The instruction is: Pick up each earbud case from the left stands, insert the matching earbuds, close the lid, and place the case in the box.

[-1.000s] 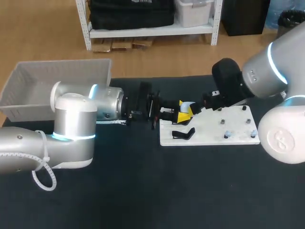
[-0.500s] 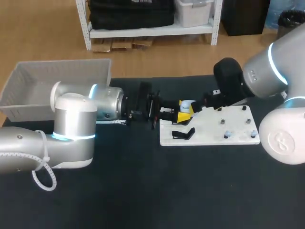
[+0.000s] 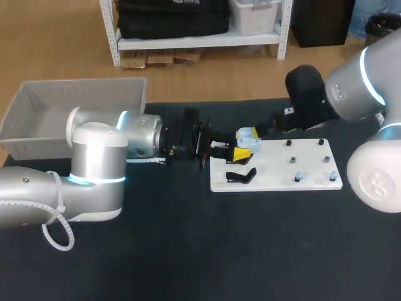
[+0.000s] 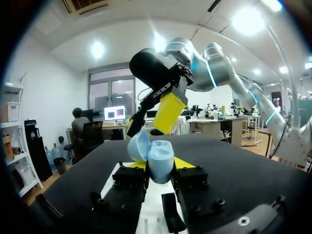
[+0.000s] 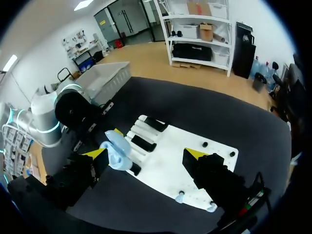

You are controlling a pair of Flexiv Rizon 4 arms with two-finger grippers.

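My left hand [image 4: 159,166] is clamped on the light blue rounded earbud case [image 4: 160,160], one yellow-tipped finger on each side. The case's lid is tipped open, its lower part is hidden between the fingers, and I cannot see inside it. The case is held over the left end of the flat white board [image 3: 276,180], where a black stand [image 3: 241,175] lies beside it. My right hand [image 5: 145,154] hangs above the board with its fingers spread wide apart, gripping nothing; in the head view its tips are hard to pick out. Two small pale blue earbuds [image 3: 299,177] sit near the board's right end, too small to make out. The grey plastic box [image 3: 81,83] stands at the far left, partly behind my left arm, with open dark bench [image 3: 188,251] in front of the board.
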